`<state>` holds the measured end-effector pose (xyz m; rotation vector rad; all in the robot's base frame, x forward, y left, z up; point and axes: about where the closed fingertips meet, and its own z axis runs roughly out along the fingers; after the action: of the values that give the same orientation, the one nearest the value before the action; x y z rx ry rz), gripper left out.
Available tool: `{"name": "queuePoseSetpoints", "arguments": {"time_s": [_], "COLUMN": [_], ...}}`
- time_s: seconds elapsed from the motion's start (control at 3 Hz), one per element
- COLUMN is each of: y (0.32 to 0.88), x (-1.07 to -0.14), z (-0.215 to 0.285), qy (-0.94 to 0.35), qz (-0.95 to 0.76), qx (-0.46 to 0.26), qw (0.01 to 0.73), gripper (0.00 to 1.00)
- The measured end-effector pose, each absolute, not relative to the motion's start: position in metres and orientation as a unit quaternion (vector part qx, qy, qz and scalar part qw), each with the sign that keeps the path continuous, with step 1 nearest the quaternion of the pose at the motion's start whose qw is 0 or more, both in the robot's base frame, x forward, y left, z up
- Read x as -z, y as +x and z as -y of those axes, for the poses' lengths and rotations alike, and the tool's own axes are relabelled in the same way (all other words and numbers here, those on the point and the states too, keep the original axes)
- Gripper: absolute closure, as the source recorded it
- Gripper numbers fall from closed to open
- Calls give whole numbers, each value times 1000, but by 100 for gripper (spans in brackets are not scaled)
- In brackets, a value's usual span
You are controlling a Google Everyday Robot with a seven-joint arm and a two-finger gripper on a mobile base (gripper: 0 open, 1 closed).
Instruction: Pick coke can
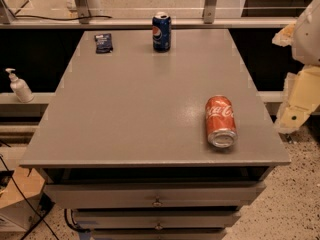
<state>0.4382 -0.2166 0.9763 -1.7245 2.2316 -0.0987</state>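
The coke can (220, 120) is red-orange with white script. It lies on its side near the front right corner of the grey table (135, 109), with its silver end facing the front edge. My gripper (296, 104) shows as cream-coloured parts at the right edge of the view. It is off the table, to the right of the can and apart from it. It holds nothing that I can see.
A blue Pepsi can (161, 31) stands upright at the back middle of the table. A small dark blue packet (104, 42) lies at the back left. A white pump bottle (19, 86) stands on a ledge to the left. Drawers (157, 196) sit under the tabletop.
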Motion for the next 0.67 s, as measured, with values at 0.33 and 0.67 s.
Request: {"name": "queuePoseSetpoints", "arguments": {"time_s": [0.33,0.67], "y": [438,442], "x": [-976,-968], "z": [217,205], "qy": [-603,-601], "qz": [-781,-782], "qx": [35,24], "qw": [159,163], "gripper": [0,0]}}
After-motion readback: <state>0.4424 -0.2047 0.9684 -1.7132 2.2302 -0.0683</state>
